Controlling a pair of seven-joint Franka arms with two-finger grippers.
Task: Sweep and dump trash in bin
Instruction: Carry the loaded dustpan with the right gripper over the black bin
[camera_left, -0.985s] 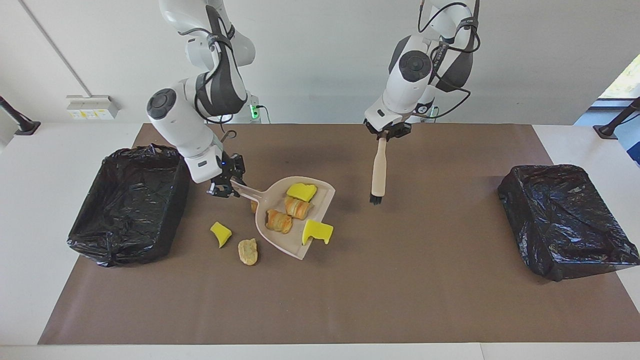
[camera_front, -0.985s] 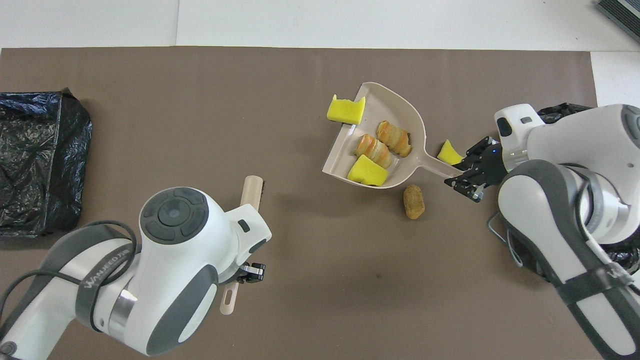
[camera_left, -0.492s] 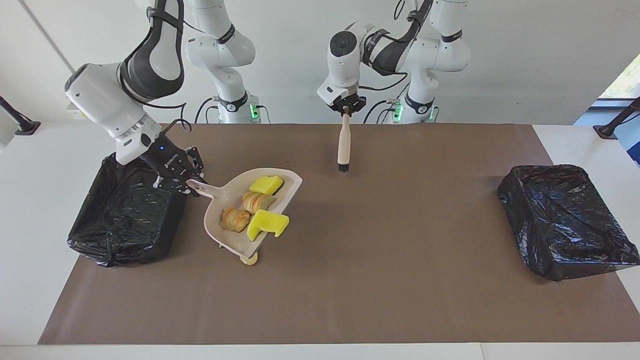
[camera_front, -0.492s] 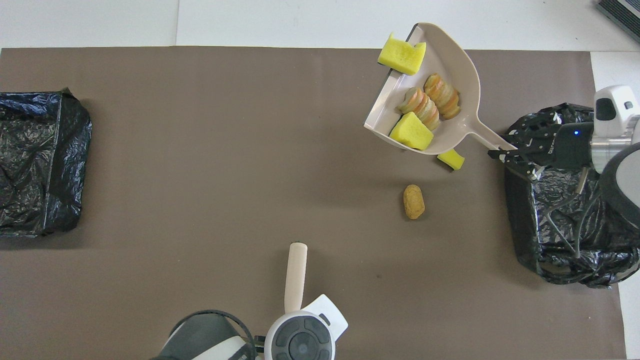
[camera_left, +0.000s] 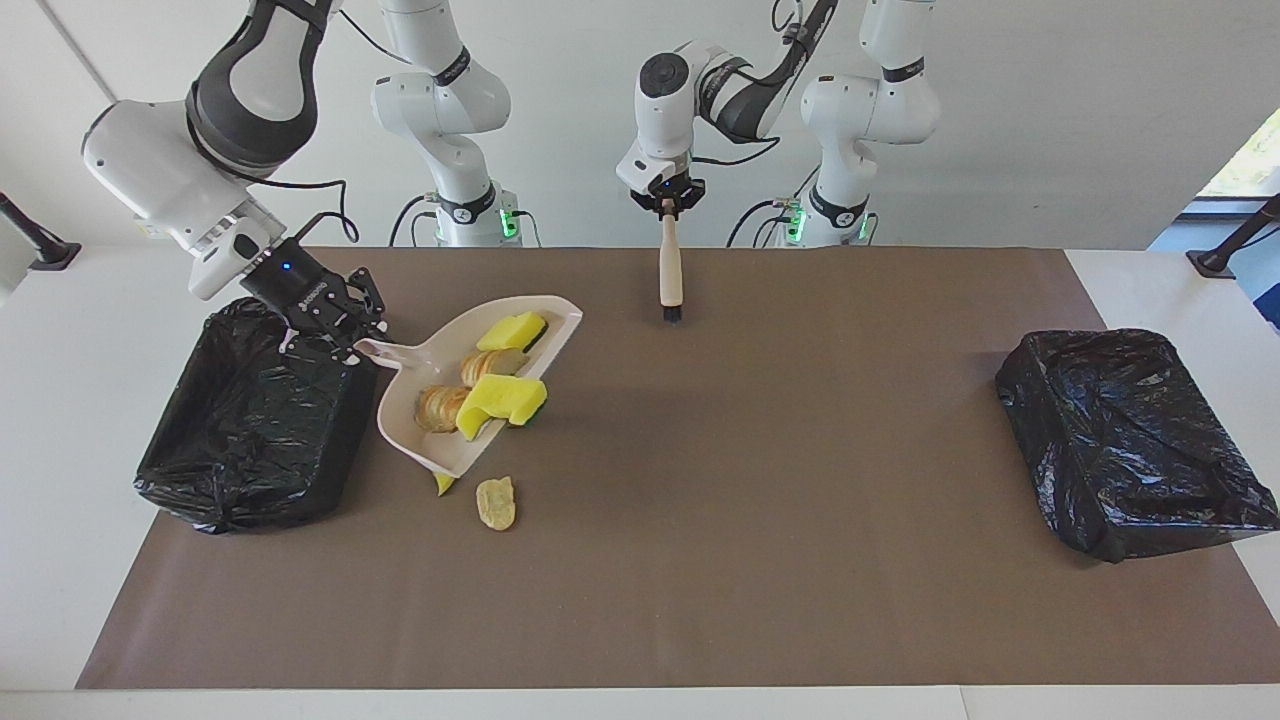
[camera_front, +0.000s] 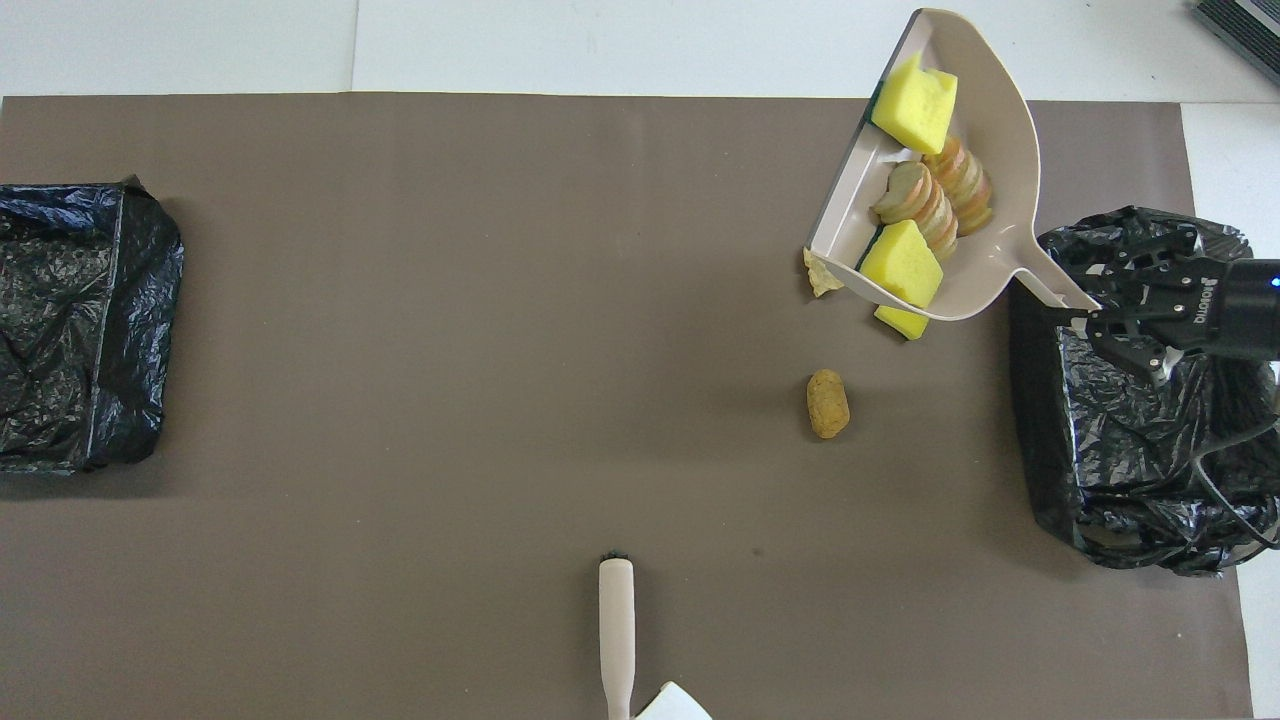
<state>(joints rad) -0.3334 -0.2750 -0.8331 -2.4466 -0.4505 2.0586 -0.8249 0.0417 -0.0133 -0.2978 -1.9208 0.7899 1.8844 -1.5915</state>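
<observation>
the right pincer (camera_left: 352, 345) is pinched on the handle of the pale pink dustpan (camera_left: 430, 440), which hangs tilted in the air beside the black-lined bin (camera_left: 215, 500) at the right arm's end of the worktop (camera_left: 760, 560). this looks like the carry-and-dump step. the trash is split: two yellow sponge chunks (camera_left: 503, 397) and two striped croissant-like pieces (camera_left: 440, 407) ride in the pan, while a tan bread-like lump (camera_left: 495, 502) and another yellow chunk (camera_left: 441, 484) lie on the worktop under and near the pan's edge.

next, i'd guess, the pan must swing over the bin's mouth and tip without shedding the chunk perched at its lip.

the left pincer (camera_left: 667, 205) is pressed shut on a small brush (camera_left: 670, 275), held over the worktop in front of the robots, still being lowered and drawn back.

the facing view shows the pan lifted clear; the overhead view (camera_front: 985, 290) shows a pale scrap (camera_front: 820, 273) at the pan's corner. a second bin (camera_left: 1130, 440) sits at the left arm's end.
</observation>
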